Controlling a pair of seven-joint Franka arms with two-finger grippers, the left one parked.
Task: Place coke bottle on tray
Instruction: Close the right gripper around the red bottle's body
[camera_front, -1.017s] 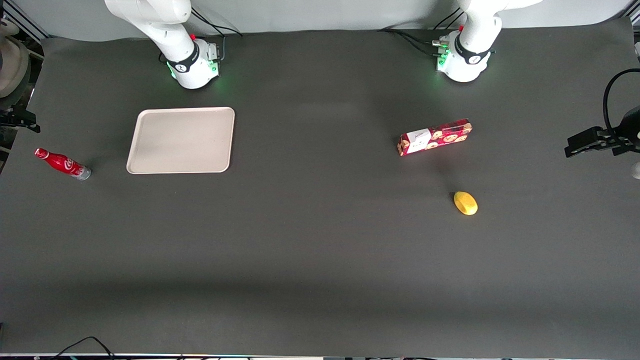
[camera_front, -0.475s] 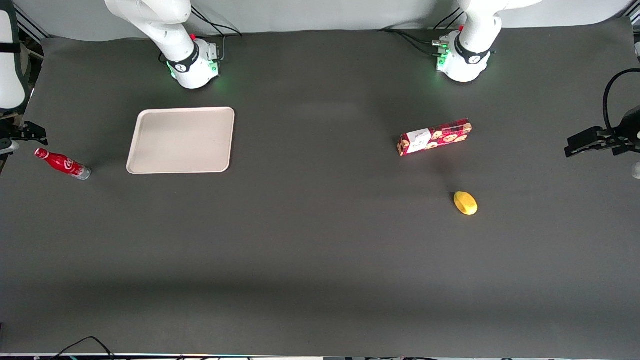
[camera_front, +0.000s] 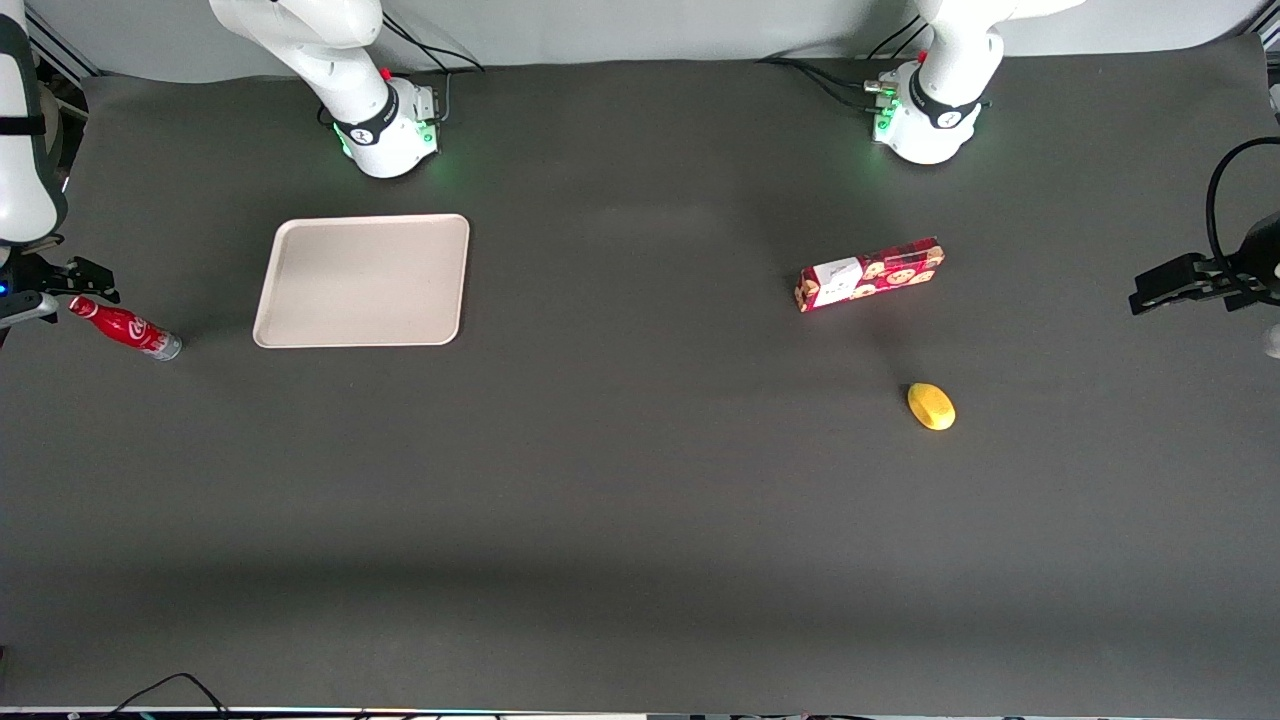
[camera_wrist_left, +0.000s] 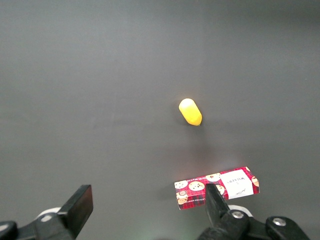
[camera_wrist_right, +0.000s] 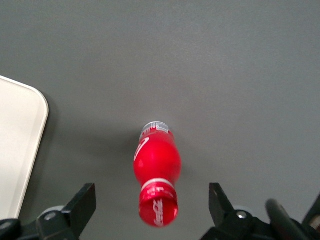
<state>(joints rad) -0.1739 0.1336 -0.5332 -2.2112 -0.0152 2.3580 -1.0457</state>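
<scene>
A matte dark grey table (camera_front: 640, 480) filled the scene. The gripper (camera_wrist_right: 152, 202) hung over the bottle's cap end, fingers (camera_wrist_right: 82, 202) spread wide and holding nothing; a second earlier it was barely in view, so the approach looked nearly finished. The glossy red bottle (camera_front: 125, 327) lay on its side, near the flat beige tray (camera_front: 362, 281), on the working arm's side of it.

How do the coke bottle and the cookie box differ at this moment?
The coke bottle is slim and round with a cap; the cookie box is longer, flat-sided and printed with cookies. The bottle lies at the working arm's end with the open gripper above it; the box lies toward the parked arm's end. Both are red.
</scene>
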